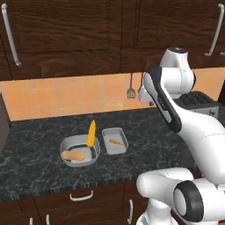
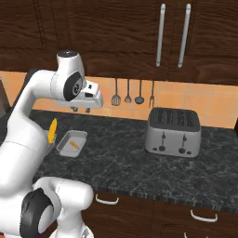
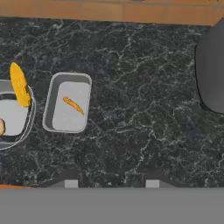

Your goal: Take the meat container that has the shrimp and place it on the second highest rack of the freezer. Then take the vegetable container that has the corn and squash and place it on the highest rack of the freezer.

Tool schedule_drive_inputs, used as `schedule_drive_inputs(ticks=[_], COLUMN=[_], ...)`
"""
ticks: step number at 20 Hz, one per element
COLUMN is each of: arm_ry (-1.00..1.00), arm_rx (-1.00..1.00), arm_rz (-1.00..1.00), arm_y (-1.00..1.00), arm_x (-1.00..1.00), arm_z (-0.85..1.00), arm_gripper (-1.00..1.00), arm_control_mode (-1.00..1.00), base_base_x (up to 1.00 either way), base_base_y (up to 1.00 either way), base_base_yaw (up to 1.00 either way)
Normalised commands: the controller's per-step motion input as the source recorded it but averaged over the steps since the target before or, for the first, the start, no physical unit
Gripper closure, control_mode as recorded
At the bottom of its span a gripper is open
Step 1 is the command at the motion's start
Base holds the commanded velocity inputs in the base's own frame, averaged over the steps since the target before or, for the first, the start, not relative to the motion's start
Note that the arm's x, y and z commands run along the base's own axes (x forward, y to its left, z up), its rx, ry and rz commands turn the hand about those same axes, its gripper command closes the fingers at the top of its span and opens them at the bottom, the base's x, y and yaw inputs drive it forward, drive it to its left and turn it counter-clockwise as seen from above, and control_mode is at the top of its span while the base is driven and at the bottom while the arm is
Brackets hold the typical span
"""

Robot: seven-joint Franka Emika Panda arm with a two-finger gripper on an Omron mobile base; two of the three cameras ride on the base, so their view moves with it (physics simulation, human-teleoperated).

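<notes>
Dark marbled stone counter under dark wood wall cabinets, orange tiled backsplash behind. Rectangular grey metal tray sits on the counter with the tiny curved orange shrimp lying inside it, roughly central. Just beside it, to its left in the left base view, a round grey metal pan holds the pale tan squash on its floor and the long bright yellow corn cob, which leans tilted over the pan's far rim. Tray and pan near each other, apparently not touching. Silver four-slot toaster stands well to the right. White arm's two-finger gripper hangs high above the counter (well above the tray), fingers partly spread with nothing between them.
</notes>
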Motion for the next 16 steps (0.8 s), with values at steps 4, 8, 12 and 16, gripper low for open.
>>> schedule_drive_inputs(ticks=[4,8,12,16], arm_ry=[0.17,0.03,0.00,0.10], arm_rx=[-0.03,-0.20,-0.08,0.00], arm_rz=[0.07,0.32,0.42,0.63], arm_y=[0.31,1.00,0.97,0.49], arm_x=[-0.51,-0.95,0.05,0.49], arm_z=[-0.21,-0.63,-0.66,-0.64], arm_gripper=[-1.00,-1.00,-1.00,-1.00], arm_control_mode=[-1.00,-1.00,-1.00,-1.00], base_base_x=[0.00,0.00,0.00,0.00], base_base_y=[0.00,0.00,0.00,0.00], base_base_yaw=[0.00,0.00,0.00,0.00])
